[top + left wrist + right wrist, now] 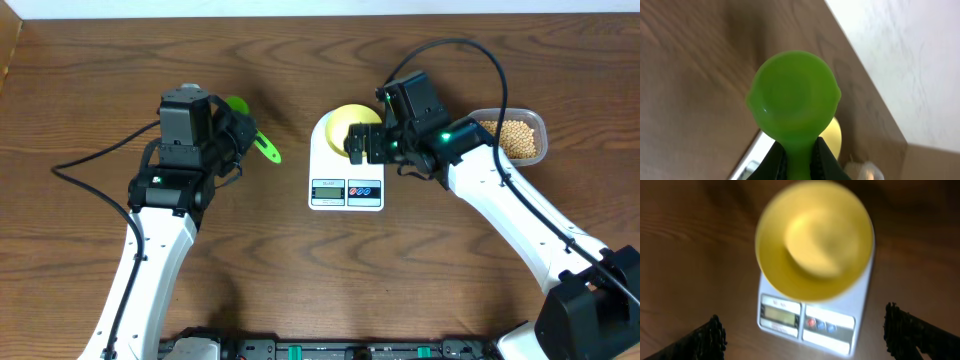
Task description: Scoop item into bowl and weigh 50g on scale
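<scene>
One green plastic scoop, clamped in the left gripper, should be carried level; the right gripper is spread wide.

No readable text or numbers, even on the scale.

The left pincer grips the handle of an empty green scoop above the wooden table

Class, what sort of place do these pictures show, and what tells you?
Likely a robotics lab bench set up for weighing: robot arms at a wooden table, a yellow bowl on a kitchen scale, a tub of beans.
</scene>
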### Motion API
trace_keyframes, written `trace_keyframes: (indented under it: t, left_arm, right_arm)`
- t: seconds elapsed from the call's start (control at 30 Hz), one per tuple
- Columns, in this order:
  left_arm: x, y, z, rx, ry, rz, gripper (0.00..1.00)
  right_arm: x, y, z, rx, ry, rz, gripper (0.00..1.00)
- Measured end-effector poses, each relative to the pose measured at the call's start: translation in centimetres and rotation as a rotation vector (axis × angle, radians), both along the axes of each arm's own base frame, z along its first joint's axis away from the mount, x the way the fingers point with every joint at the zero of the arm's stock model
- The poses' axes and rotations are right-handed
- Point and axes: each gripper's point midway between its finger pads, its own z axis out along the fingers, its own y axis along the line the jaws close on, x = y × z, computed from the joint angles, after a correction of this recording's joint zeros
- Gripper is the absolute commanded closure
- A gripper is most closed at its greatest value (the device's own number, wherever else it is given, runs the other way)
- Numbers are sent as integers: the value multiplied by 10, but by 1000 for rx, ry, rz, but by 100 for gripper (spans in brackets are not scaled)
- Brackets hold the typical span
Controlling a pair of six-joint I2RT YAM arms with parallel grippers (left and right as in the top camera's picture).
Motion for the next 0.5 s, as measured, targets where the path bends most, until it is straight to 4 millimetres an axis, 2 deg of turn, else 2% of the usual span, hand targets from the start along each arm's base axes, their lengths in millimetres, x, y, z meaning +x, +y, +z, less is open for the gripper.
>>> trace_keyframes:
  t: [0.17,0.5]
  left_arm:
    - [9,21,4,79,-39,98,93]
    - [10,66,8,308,-64,249,93]
  right_arm:
    - [16,4,11,-9,-105,31,1]
    - [30,-17,11,-124,-172,-35,1]
